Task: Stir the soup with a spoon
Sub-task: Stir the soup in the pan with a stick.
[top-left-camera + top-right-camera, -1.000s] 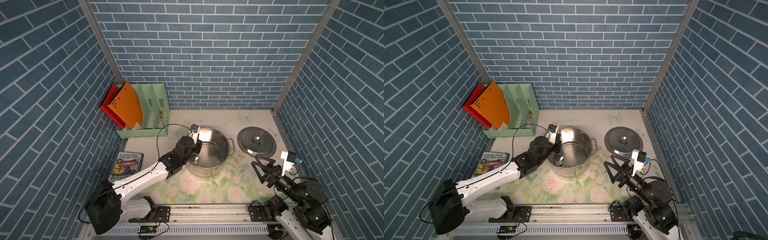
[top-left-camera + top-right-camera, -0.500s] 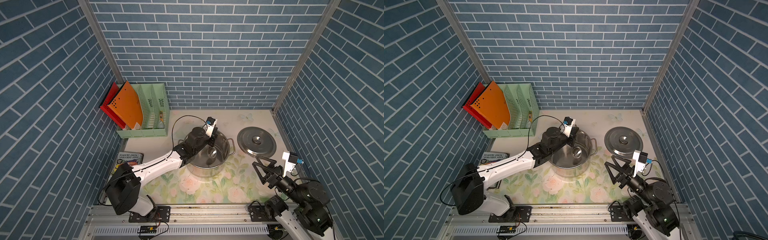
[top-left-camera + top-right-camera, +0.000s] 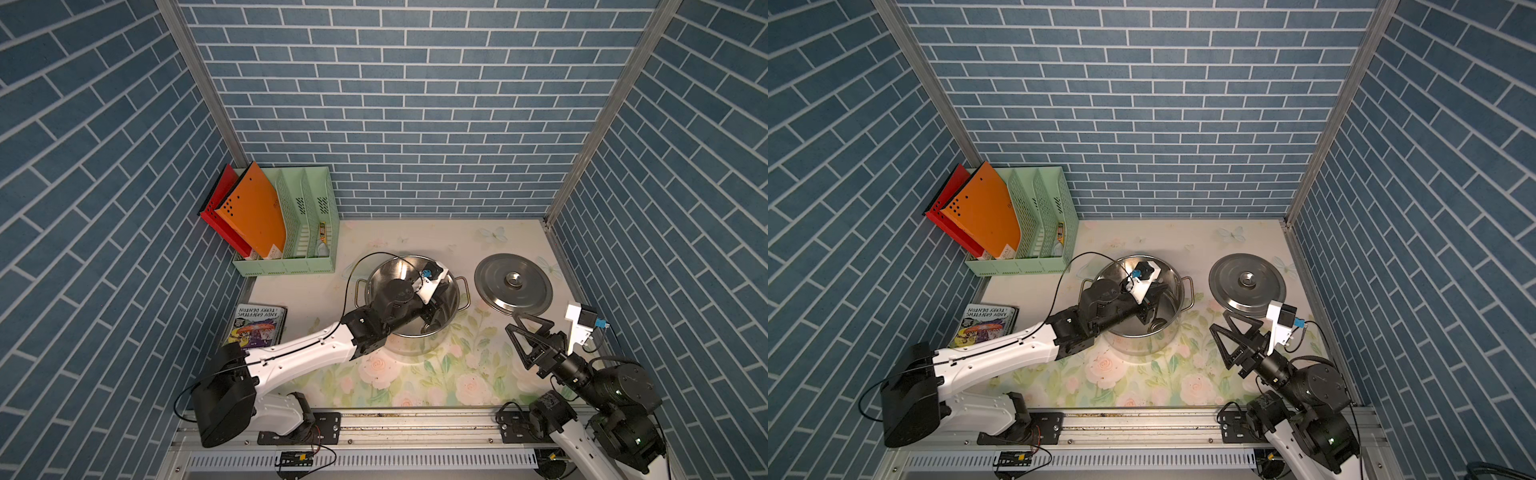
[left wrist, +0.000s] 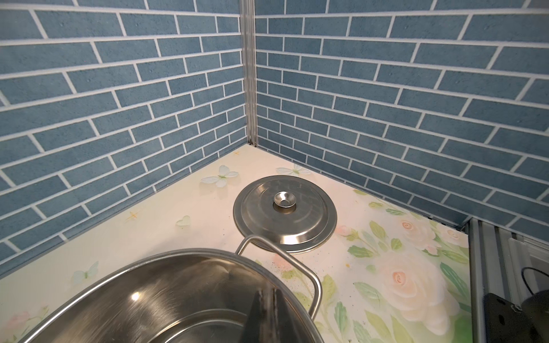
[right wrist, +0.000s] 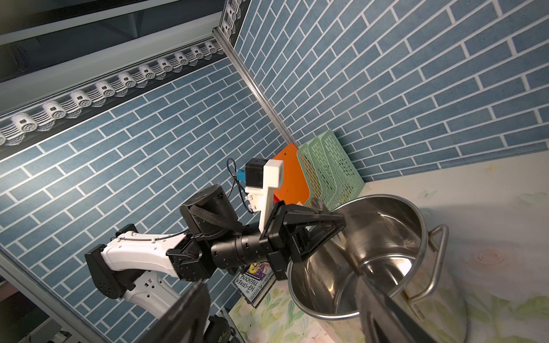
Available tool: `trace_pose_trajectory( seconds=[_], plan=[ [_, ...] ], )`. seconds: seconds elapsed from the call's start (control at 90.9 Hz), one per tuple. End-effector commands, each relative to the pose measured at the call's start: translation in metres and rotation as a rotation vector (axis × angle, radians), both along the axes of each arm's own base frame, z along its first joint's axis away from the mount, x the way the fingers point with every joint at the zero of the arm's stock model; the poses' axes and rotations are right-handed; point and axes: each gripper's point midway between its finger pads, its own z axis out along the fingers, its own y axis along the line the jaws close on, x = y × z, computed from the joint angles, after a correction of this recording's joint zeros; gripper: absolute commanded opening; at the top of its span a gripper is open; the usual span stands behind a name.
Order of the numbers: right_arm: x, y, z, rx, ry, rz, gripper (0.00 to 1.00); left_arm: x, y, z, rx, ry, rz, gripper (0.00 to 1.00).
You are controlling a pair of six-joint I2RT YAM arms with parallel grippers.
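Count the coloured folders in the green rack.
2: the red folder in the rack, at its side-wall end; the orange folder right beside it. Another could hide behind them.

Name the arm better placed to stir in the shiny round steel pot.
Left: left gripper is shut on the slim steel spoon inside the steel pot; right gripper hangs open, empty, outside it.

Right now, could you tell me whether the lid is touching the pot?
Apart. In a top view a strip of table shows between the lid and the handle of the pot; the left wrist view merely overlaps them.
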Motion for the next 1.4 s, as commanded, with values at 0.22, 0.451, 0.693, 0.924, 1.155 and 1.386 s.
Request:
trace_pose_trajectory(
  seconds=[0.22,0.451,0.693,0.924,1.155,1.386],
  plan=[
    [0.001,0.004,0.004,0.021,-0.015,0.016,0.81,0.005,0.078,-0.023,0.12,0.016,0.245,0.0],
    [0.001,0.003,0.006,0.024,-0.017,0.018,0.81,0.043,0.113,-0.021,0.137,0.025,0.426,0.0],
    [-0.001,0.002,0.007,0.024,-0.019,0.015,0.81,0.08,0.072,-0.012,0.086,0.021,0.365,0.0],
    [-0.005,-0.003,0.011,0.006,-0.02,-0.002,0.81,0.089,0.015,0.007,-0.003,0.005,0.201,0.0],
    [-0.003,-0.002,0.009,0.004,-0.018,-0.003,0.81,0.056,-0.019,0.019,-0.018,-0.03,0.029,0.0],
    [-0.003,0.0,0.008,-0.002,-0.021,0.004,0.81,0.013,-0.012,0.012,-0.003,-0.02,-0.041,0.0]
  ],
)
